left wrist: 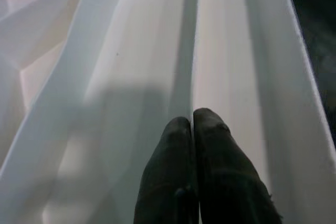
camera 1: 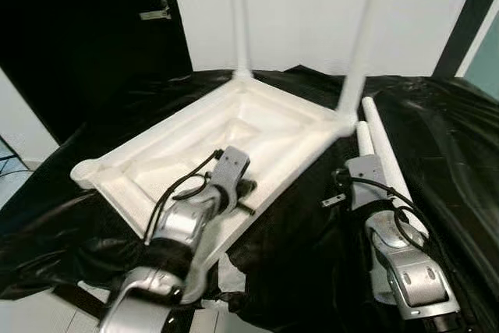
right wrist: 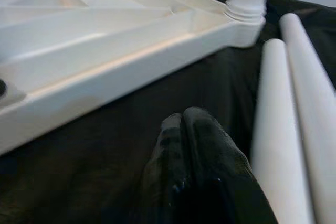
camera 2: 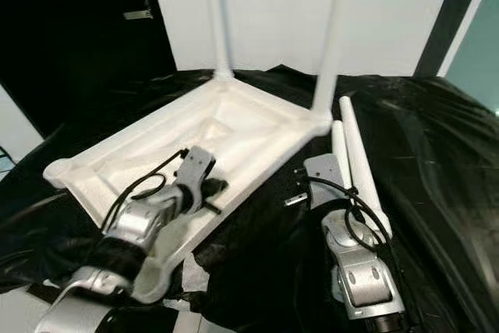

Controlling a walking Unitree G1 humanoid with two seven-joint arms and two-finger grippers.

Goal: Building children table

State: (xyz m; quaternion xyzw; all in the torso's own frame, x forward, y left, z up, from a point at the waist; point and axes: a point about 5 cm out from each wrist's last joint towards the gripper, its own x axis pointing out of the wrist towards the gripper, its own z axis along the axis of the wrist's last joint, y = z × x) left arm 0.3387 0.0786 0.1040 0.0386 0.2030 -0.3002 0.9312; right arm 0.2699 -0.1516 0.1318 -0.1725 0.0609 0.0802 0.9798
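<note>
Left hand (left wrist: 191, 124), fingers pressed together and gripping a thin rib, rests inside your upturned white tabletop (camera 1: 265, 126) on the black-draped bench (camera 1: 437, 138); two legs (camera 1: 360, 37) already stand upright at its far corners; your right hand (right wrist: 184, 124), closed and empty, sits beside two loose legs (camera 1: 382, 150).

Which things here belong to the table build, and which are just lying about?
Job:
- upturned white tabletop
- two fitted legs
- two loose legs
- left gripper, gripping the tabletop
- right gripper, shut beside the loose legs

Lying about:
- black sheet
- dark door
</note>
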